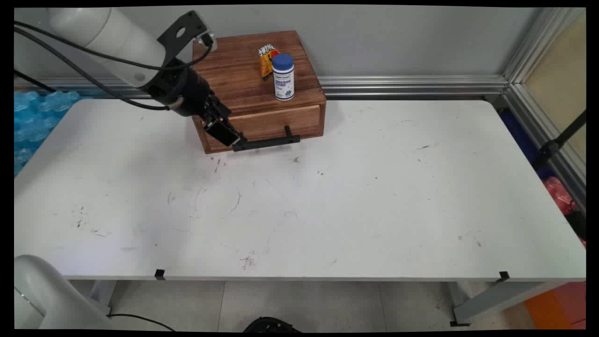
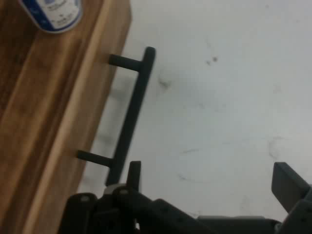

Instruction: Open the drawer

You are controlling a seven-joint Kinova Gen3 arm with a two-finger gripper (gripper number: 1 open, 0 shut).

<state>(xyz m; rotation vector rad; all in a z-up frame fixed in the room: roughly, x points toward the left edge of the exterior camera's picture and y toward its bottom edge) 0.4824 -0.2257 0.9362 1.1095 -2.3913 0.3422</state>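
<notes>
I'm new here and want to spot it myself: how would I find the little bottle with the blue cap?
Look to the far side of the white table for the wooden drawer box by the wall. The bottle stands upright on its top, near the right front corner. Unlike the orange packet just behind it, it is white, round, with a blue cap.

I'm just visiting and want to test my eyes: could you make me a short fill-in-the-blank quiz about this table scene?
1. The white bottle on the wooden box has a ____ cap.
2. The drawer front carries a long ____ handle.
3. The gripper is at the handle's ____ end in the main view.
4. The orange packet lies ____ the bottle, nearer the wall.

Missing words: blue; black; left; behind
</notes>
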